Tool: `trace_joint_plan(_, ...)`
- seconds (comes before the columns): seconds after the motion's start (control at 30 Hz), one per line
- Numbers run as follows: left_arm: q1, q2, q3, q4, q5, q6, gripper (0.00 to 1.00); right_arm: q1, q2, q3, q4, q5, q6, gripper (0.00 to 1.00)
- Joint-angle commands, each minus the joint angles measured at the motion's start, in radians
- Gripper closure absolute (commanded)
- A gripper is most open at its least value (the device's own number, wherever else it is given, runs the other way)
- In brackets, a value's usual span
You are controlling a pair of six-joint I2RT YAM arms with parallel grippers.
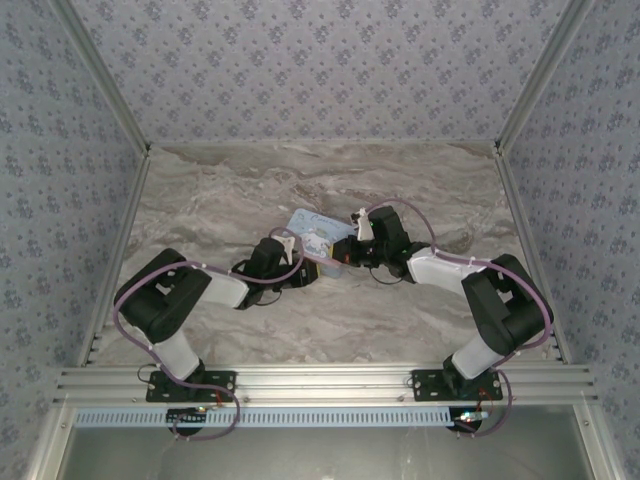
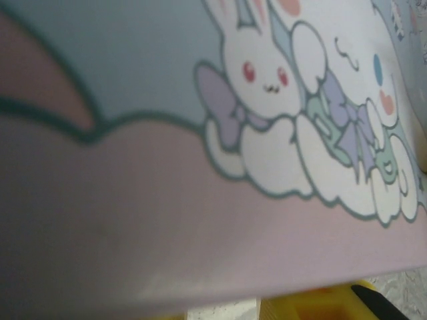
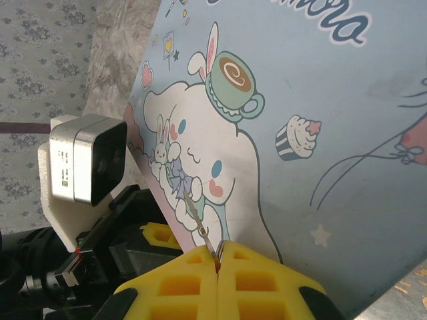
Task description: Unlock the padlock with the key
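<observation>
One printed tin [image 1: 312,232], one thin key [image 3: 202,227] and one marbled worktop [image 1: 220,190] were counted. Two arms were tallied, left arm [image 1: 175,300] and right arm [image 1: 495,300], with two tools, left tool [image 1: 288,265] and right tool [image 3: 218,257].

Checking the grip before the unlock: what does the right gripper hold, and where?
The right gripper pinches the key by its lower end between shut pads; the thin free end sticks out toward the tin.

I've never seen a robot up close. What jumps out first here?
A pastel-blue cartoon tin in the middle of the marble table, where both arms meet. In the right wrist view its print looms large, and just in front of it the right gripper pinches a thin metal sliver, the key, between yellow pads.
</observation>
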Motion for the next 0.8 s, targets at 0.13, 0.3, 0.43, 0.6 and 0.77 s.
trace_joint_plan(0.13, -0.014, -0.026, -0.015, 0.058, -0.010, -0.035, 0.74, 0.007, -0.038, -0.015, -0.037, 0.034, -0.074, 1.00)
trace_joint_plan(0.3, -0.027, -0.068, -0.012, 0.033, -0.006, -0.084, 0.74, 0.013, -0.168, -0.058, -0.121, 0.093, -0.213, 1.00)
trace_joint_plan(0.43, -0.038, -0.104, 0.006, -0.023, -0.002, -0.136, 0.74, 0.035, -0.277, -0.159, -0.144, 0.149, -0.292, 1.00)
trace_joint_plan(0.6, -0.049, -0.145, 0.029, -0.097, -0.008, -0.219, 0.74, 0.095, -0.389, -0.288, -0.118, 0.253, -0.347, 1.00)
trace_joint_plan(0.77, -0.068, -0.167, 0.060, -0.139, -0.004, -0.267, 0.74, 0.166, -0.425, -0.359, -0.042, 0.356, -0.381, 1.00)
